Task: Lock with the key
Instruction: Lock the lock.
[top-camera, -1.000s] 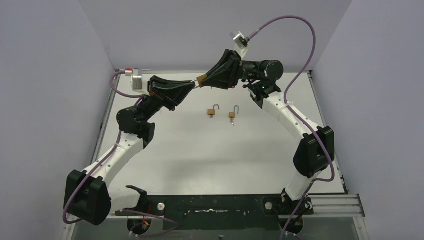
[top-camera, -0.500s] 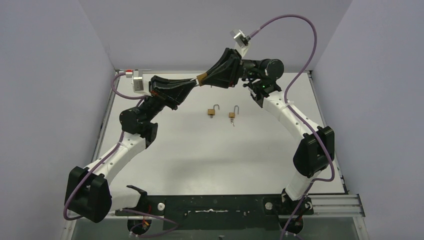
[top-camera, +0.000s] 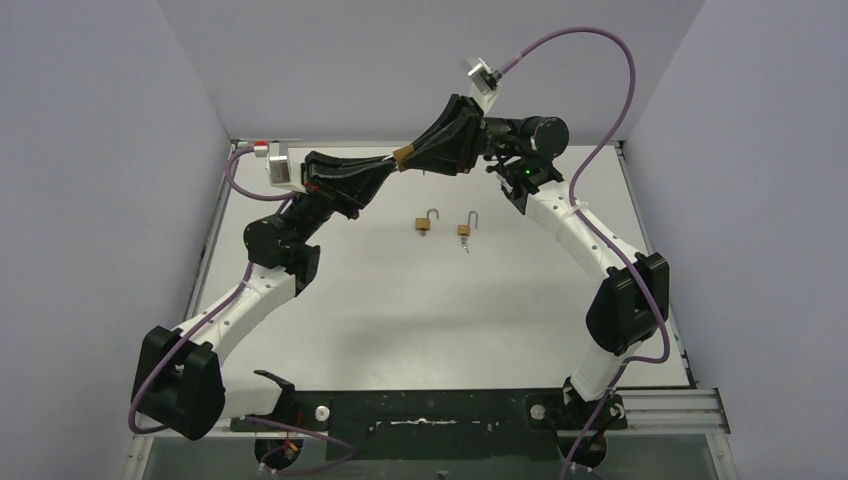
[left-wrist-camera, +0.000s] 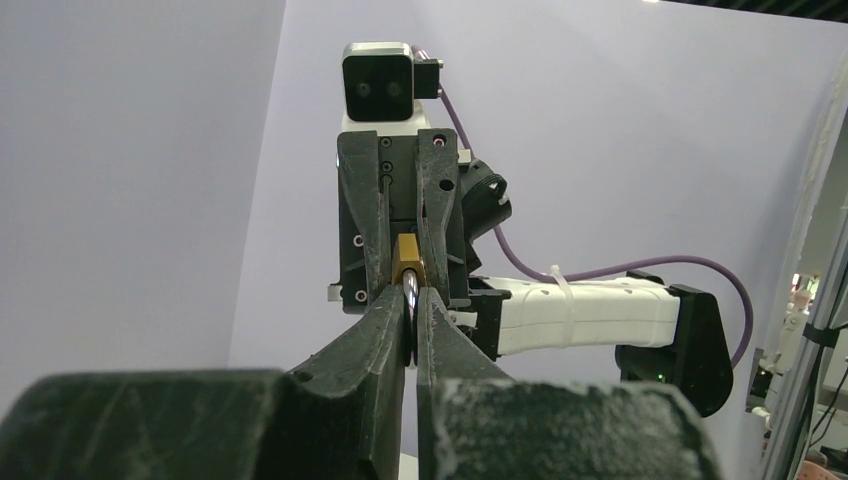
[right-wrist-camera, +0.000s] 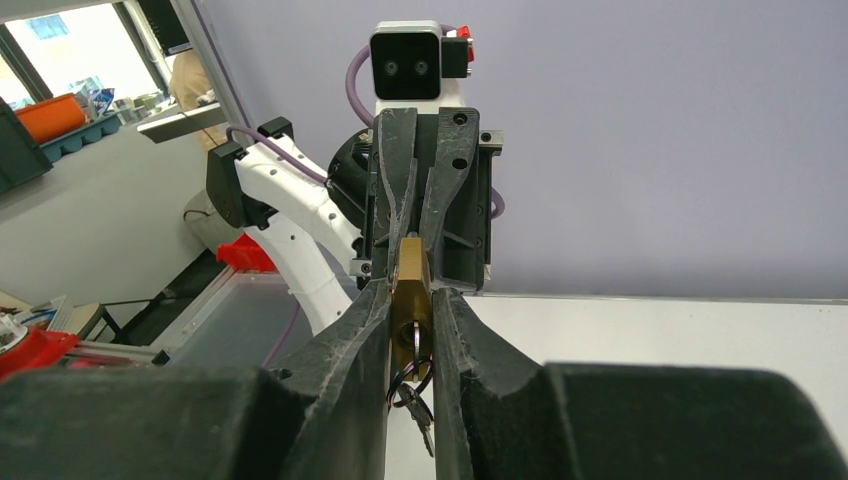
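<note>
left arm (top-camera: 250, 295) shifted right, three padlocks (top-camera: 428, 222) (top-camera: 465, 227) (right-wrist-camera: 410, 285)

The left arm (top-camera: 240, 305) and right arm (top-camera: 580, 235) had white shells with black joints. The left gripper (top-camera: 387, 167) and right gripper (top-camera: 402, 159) were black, screw-studded wedges. Purple cables (top-camera: 590, 31) ran from the silver wrist cameras (left-wrist-camera: 378, 88).

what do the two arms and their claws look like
The left arm and right arm have white tapered links and bulky black joint housings. The left claw and right claw are black, with two long tapering fingers. A thin purple cable runs along each arm; a small green light glows on the right one.
</note>
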